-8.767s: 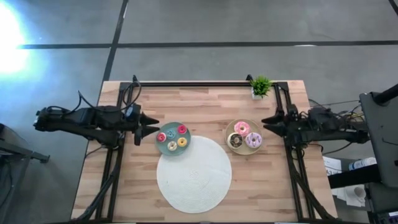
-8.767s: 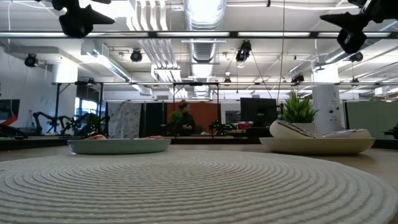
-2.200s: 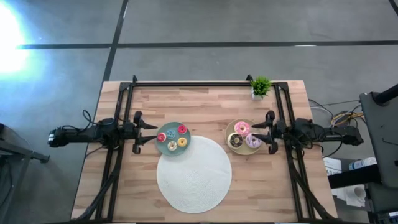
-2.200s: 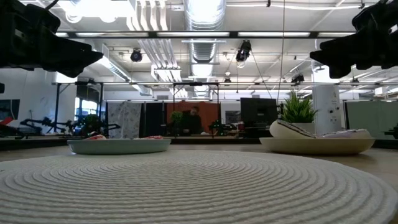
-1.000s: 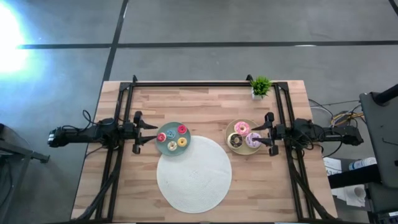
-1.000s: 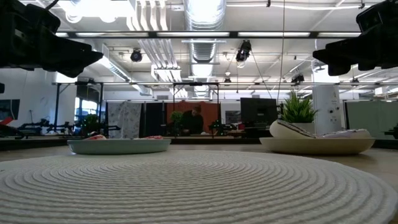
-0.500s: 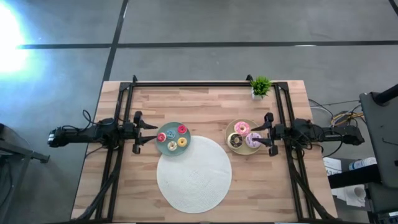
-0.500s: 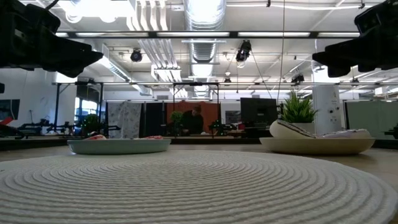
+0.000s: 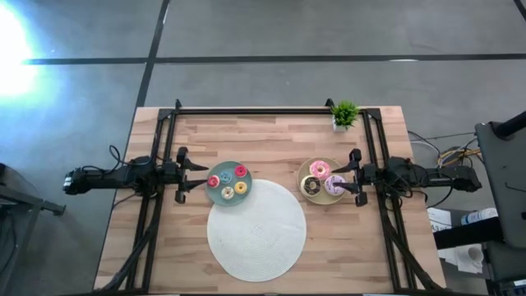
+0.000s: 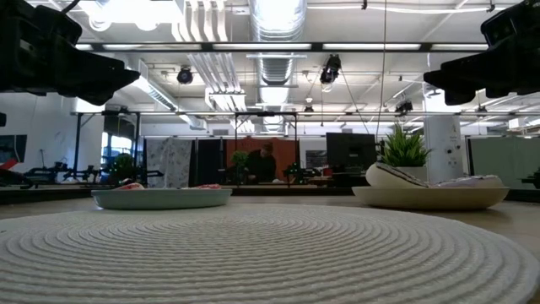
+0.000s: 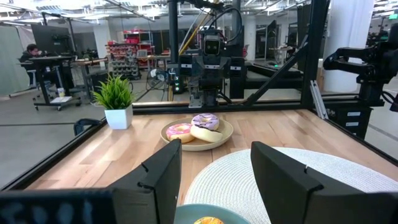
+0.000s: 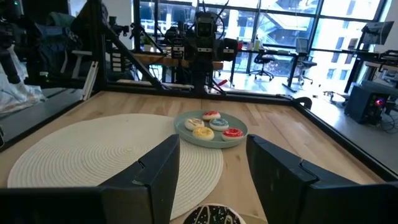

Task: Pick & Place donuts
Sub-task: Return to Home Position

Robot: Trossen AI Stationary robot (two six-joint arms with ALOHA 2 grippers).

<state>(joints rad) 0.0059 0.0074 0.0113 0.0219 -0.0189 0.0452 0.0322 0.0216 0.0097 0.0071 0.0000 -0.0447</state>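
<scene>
Two dark arms lie stretched out low from either side of the wooden surface (image 9: 271, 136), pointing at each other across it. The left tool (image 9: 194, 174) hangs just left of the teal plate (image 9: 217, 197). Its fingers (image 11: 163, 177) are partly open with nothing between them. The right tool (image 9: 348, 177) hangs at the right rim of the beige plate (image 9: 305, 170), open just as far and also empty. Seen from surface level, both tools sit clearly above the plates.

The small donuts (image 9: 240, 171) are all on the teal plate. Five show from above: one red, one pink, one light blue and two yellowish, set in a loose ring.

Three larger ones crowd the beige plate. A pink-frosted donut (image 9: 319, 169) is on the far side and a dark brown donut (image 9: 311, 187) is at the near left. A pale pinkish donut (image 9: 332, 183) is on the right, closest to the right tool.

A big white round mat (image 9: 256, 230) fills the near middle of the surface, its far edge just beside both plates. A small potted plant (image 9: 344, 113) stands at the far right corner. Far back in the room beyond, a person (image 10: 266, 160) shows among desks and screens.
</scene>
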